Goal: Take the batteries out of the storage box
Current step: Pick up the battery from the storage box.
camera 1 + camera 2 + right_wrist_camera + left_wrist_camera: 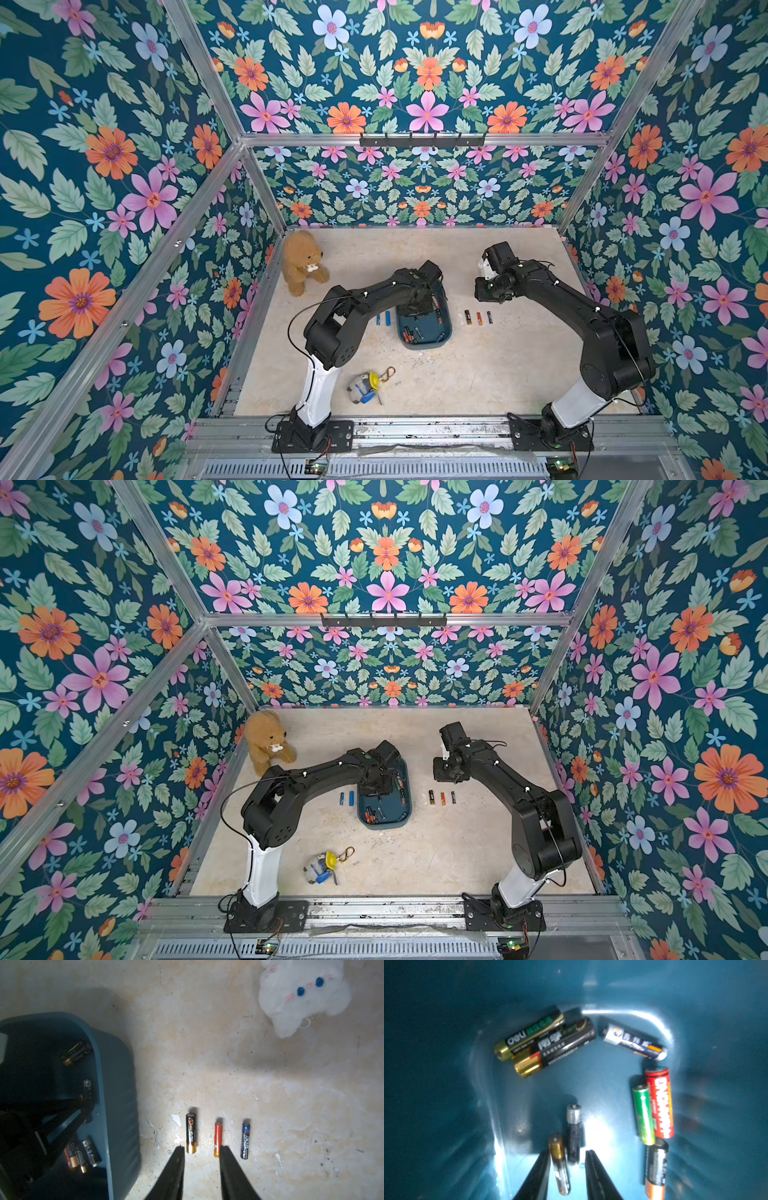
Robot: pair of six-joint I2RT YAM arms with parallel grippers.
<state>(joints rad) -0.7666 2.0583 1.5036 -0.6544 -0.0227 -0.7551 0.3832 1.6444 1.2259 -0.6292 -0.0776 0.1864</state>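
The teal storage box (441,337) (591,1076) lies mid-table in both top views. My left gripper (568,1153) is down inside it, open. A thin gold-tipped battery (559,1159) rests against one finger, and a black battery (574,1132) lies beside it in the gap. Several more batteries lie around the box floor, among them a red one (661,1103) and a green one (643,1115). My right gripper (201,1148) hangs open and empty over the table. Just beyond its tips lie a black-gold battery (191,1133), an orange battery (217,1139) and a dark blue battery (245,1140).
Two blue batteries (383,318) lie on the table left of the box. A brown teddy bear (301,262) sits at the back left. A white plush toy (301,991) lies beyond the right gripper, and a keychain toy (365,386) lies near the front.
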